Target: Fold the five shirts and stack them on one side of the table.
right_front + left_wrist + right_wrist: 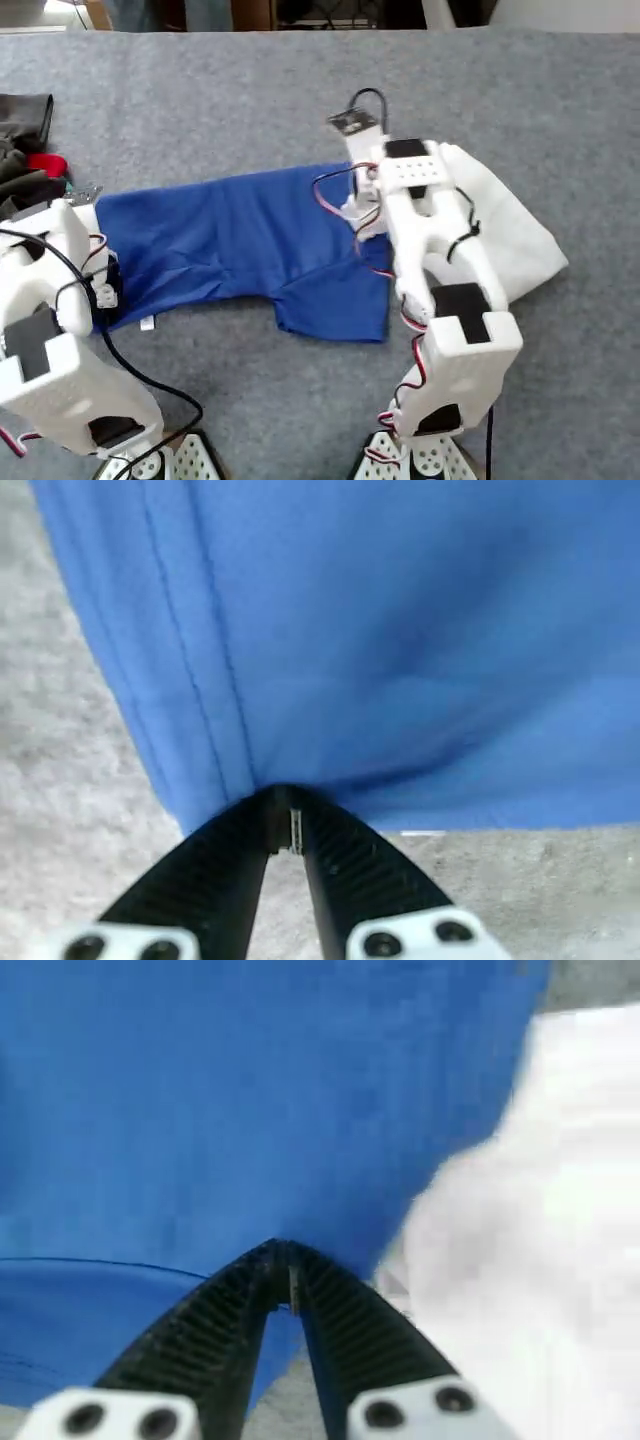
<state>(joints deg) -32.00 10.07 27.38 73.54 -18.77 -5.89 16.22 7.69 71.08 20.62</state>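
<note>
A blue shirt (230, 240) lies spread across the middle of the grey table (250, 90), one sleeve pointing toward the front edge. My left gripper (105, 290) is shut on the shirt's left hem. In the left wrist view the left gripper (285, 802) pinches the stitched edge of the blue shirt (400, 630). My right gripper (365, 215) is shut on the shirt's right end. In the right wrist view the right gripper (283, 1257) has its fingertips closed on the blue shirt (250, 1090). Next to it lies a white shirt (540, 1210).
The white shirt (510, 230) lies on the right of the table, partly under the right arm. A heap of dark clothes (25, 150) with a red item (47, 163) sits at the left edge. Bare grey cloth stretches along the back.
</note>
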